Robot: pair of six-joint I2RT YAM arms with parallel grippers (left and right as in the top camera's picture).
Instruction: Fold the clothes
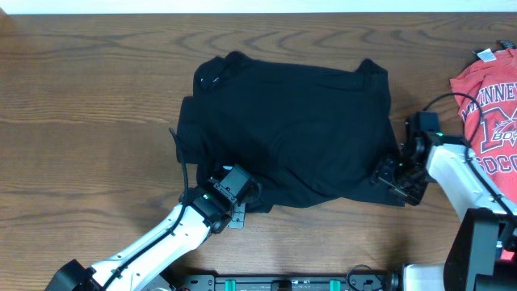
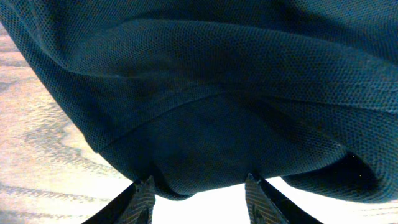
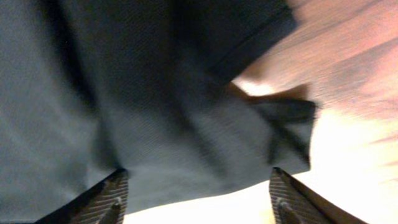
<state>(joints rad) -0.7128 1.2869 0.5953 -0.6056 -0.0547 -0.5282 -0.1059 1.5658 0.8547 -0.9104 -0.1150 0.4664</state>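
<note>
1. T-shirt (image 1: 287,137): plain black; close up it reads dark blue-grey with a fine dotted mesh weave.
2. Table (image 1: 81,97): brown wood grain, darker streaks.
3. Far-right shirt (image 1: 493,113): red, white lettering, whitish neck label (image 1: 487,55).
4. Left arm (image 1: 153,242), right arm (image 1: 452,174): white shells, black joints.
5. Finger pads (image 2: 144,199): dark grey, fine ridged stripes.
</note>
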